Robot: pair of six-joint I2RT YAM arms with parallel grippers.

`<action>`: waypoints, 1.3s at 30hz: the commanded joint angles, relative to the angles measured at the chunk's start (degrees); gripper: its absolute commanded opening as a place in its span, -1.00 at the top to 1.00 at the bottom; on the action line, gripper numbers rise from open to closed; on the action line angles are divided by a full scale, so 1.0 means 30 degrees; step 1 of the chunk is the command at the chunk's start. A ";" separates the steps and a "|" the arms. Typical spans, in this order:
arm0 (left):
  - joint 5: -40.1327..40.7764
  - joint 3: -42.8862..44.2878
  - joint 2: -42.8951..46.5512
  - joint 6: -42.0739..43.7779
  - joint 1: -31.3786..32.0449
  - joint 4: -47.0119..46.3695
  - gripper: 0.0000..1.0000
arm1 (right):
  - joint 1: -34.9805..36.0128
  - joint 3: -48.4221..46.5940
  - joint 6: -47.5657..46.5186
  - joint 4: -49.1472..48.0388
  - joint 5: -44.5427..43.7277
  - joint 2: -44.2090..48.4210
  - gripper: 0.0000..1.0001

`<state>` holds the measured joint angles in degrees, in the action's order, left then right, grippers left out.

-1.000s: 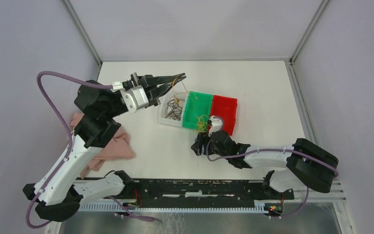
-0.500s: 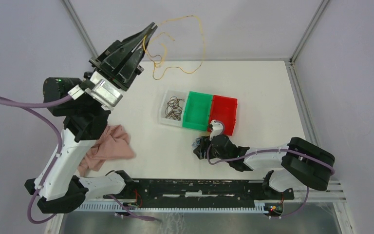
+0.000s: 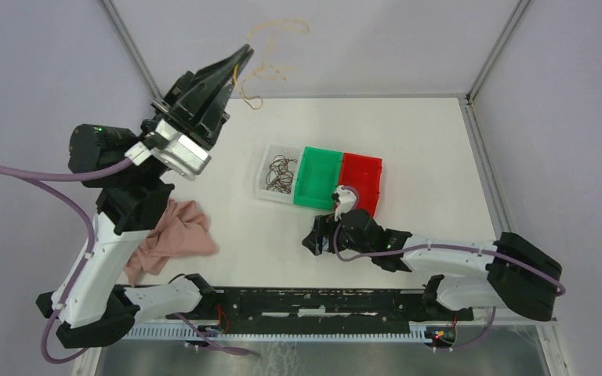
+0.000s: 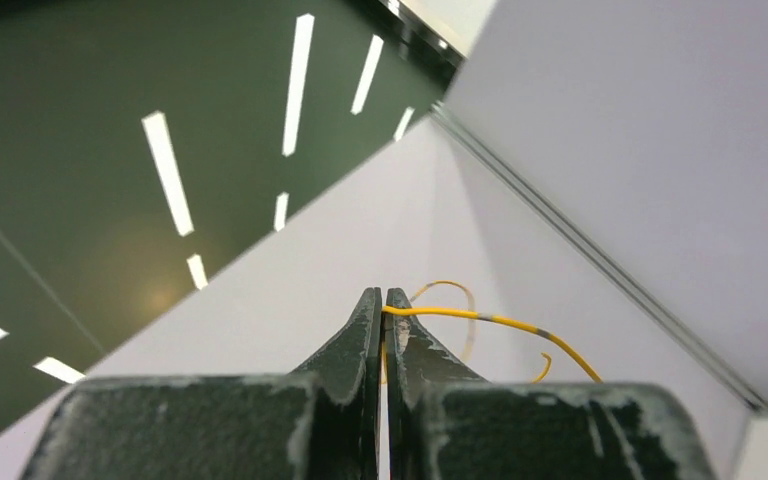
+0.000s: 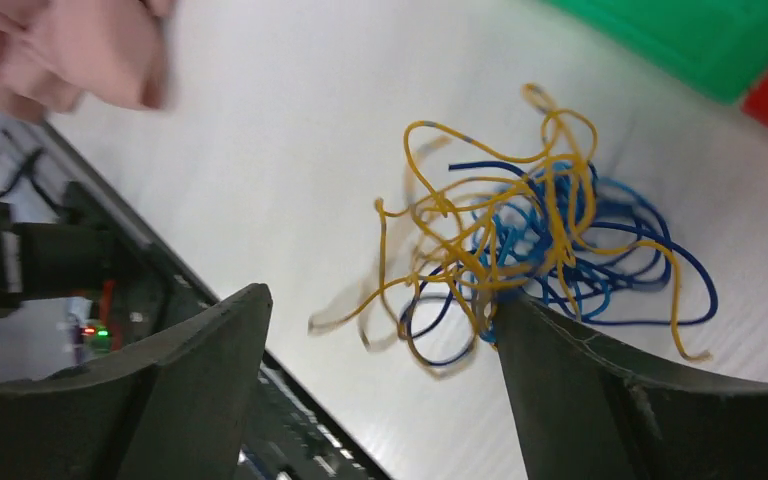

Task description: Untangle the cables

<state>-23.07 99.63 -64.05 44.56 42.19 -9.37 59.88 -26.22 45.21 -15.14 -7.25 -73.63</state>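
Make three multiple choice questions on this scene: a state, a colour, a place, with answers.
1. The left end effector, up high, is: A open; B shut on a thin yellow wire strand; C shut on nothing.
2. The tangle of thin wires by the right end effector is: A red and green; B brown only; C yellow and blue.
3. The dark brown curly wire strands lie: A in the clear plastic tray; B in the left end effector; C by the right end effector.
Answers: B, its fingers pinch the strand; C, the right wrist view shows both colours; A, the top view shows them there.
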 commanded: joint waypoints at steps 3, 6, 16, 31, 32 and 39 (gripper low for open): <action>0.0225 -0.3702 0.0949 0.0267 0.0012 0.3705 0.94 | 0.0098 -0.3335 -0.0691 0.4752 0.0954 0.3322 -0.85; 0.1034 -0.5853 0.1301 0.0278 0.0020 0.3877 0.94 | 0.0096 -0.3366 -0.0628 0.5738 0.0721 0.4419 -0.91; 0.1911 -0.9693 0.0433 0.0064 0.0025 0.3742 0.94 | 0.0075 -0.3561 -0.1222 0.8759 -0.1534 0.6450 -0.92; 0.3724 -1.1178 -0.3679 0.1495 0.0027 0.2473 0.94 | -0.0291 -0.3437 0.0669 1.3379 -0.9832 1.0812 -0.84; 0.3668 -1.1206 -0.3908 0.1701 0.0009 0.2356 0.94 | -0.0322 -0.3425 0.0700 1.3591 -1.0069 1.1001 -0.84; 0.4394 -1.1043 -0.5737 0.3265 -0.0029 0.1797 0.94 | -0.0700 -0.3356 0.0984 1.4709 -1.1248 1.1907 -0.84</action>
<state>-11.99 65.91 -79.29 49.54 42.19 0.86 58.33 -34.89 47.16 26.94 -36.34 -39.44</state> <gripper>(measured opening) 0.047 0.919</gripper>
